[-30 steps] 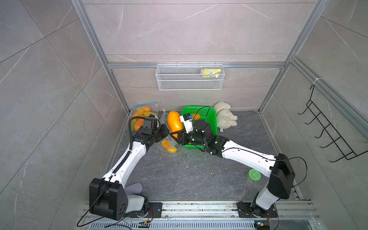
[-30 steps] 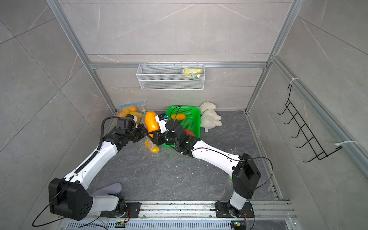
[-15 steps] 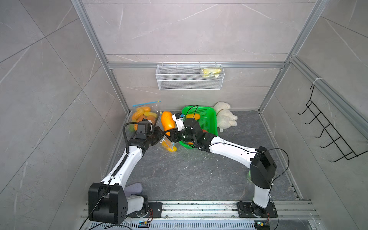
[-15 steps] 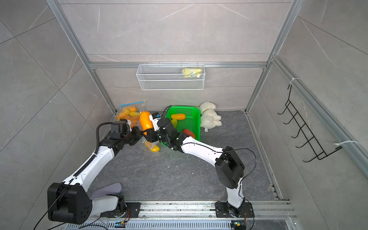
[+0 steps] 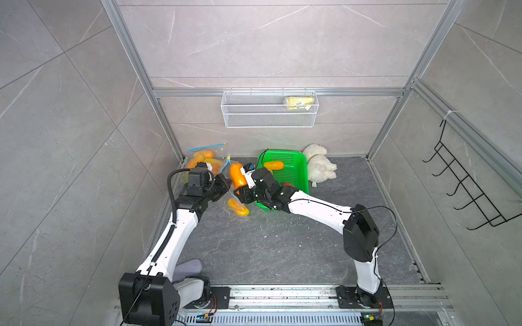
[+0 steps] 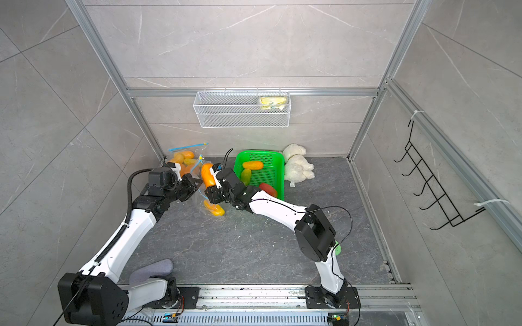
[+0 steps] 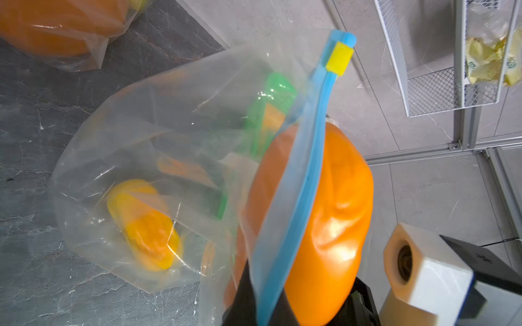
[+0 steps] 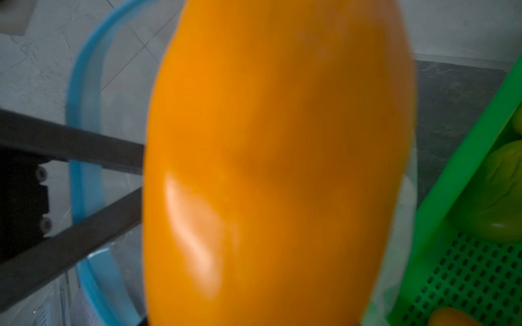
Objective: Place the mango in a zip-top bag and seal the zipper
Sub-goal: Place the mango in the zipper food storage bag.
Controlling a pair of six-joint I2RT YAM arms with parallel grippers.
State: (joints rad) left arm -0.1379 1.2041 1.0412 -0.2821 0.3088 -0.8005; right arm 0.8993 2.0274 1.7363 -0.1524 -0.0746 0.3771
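1. Grey pad (image 5: 188,266): lower left of the frame in a top view, on the floor beside my left arm's base.
2. Green disc (image 6: 337,248): lower right in a top view, mostly hidden behind my right arm.
3. My left gripper (image 5: 226,187): left of centre in both top views, closed on the bag (image 7: 158,127). In the left wrist view the blue zipper strip (image 7: 308,169) runs down into my black fingers (image 7: 241,304) at the bottom edge. The yellow slider (image 7: 339,58) sits at the strip's other end, upper right of that view.
4. Bag: clear, with its mouth lifted and its body sagging to the floor. One yellow fruit (image 5: 238,207) lies in its bottom.
5. My right gripper (image 5: 240,191): just right of the left one, gripping the mango (image 5: 236,174) by its lower end. My fingertips are hidden behind the fruit.
6. Mango: orange and upright at the bag's mouth, with the zipper strip crossing it and clear film over part of it. It fills the right wrist view.
7. Green basket (image 5: 292,176): right of centre. It holds an orange fruit (image 5: 273,165), a green fruit (image 6: 245,176) and a red fruit (image 6: 268,189).
8. White plush toy (image 5: 320,166): against the basket's right side.
9. Second bag (image 5: 204,161): full of orange fruit, in the back left corner.
10. Wire shelf (image 5: 268,110): upper centre, on the back wall, with a yellow packet (image 5: 300,102) at its right end.
11. Black hook rack (image 5: 463,186): right edge of the frame, on the side wall.
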